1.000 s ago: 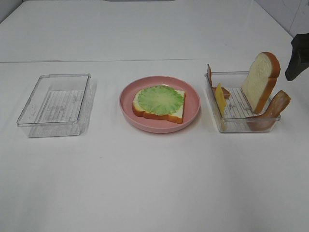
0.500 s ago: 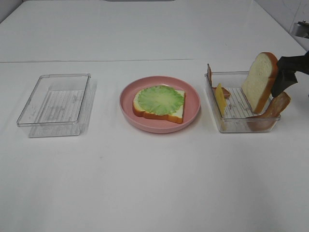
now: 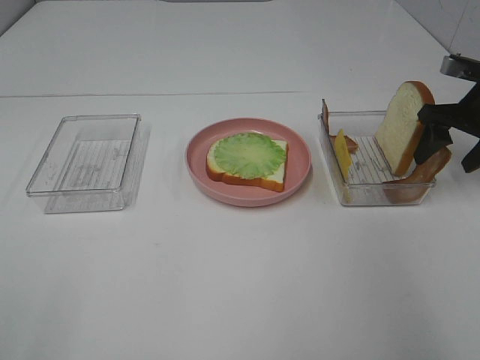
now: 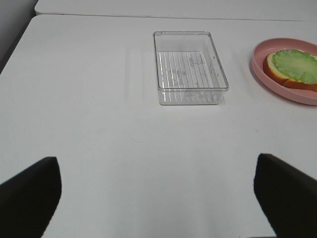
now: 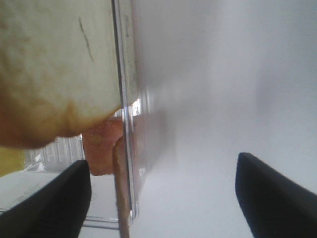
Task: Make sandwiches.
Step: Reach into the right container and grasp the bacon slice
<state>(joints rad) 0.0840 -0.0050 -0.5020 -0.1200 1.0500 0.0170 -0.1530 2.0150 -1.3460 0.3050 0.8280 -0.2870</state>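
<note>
We note the right pincer (image 3: 452, 146) spread wide and empty, just beside the upright slice (image 3: 403, 124) in the tray (image 3: 367, 196). The left pincer (image 4: 158, 198) is likewise wide and empty. Lettuce (image 3: 247, 155) tops the flat slice (image 3: 276, 176) on the plate (image 3: 298, 161).

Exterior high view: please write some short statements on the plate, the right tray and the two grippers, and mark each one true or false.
1. A lettuce leaf lies on the plated bread slice on the pink plate. True.
2. The cheese slice lies on the pink plate. False: it stands in the right tray.
3. The second bread slice lies flat. False: it stands on edge, leaning, in the right tray.
4. The right gripper is open, close to the bacon strip. True.
5. The left gripper holds lettuce. False: it is open and holds nothing.
</note>
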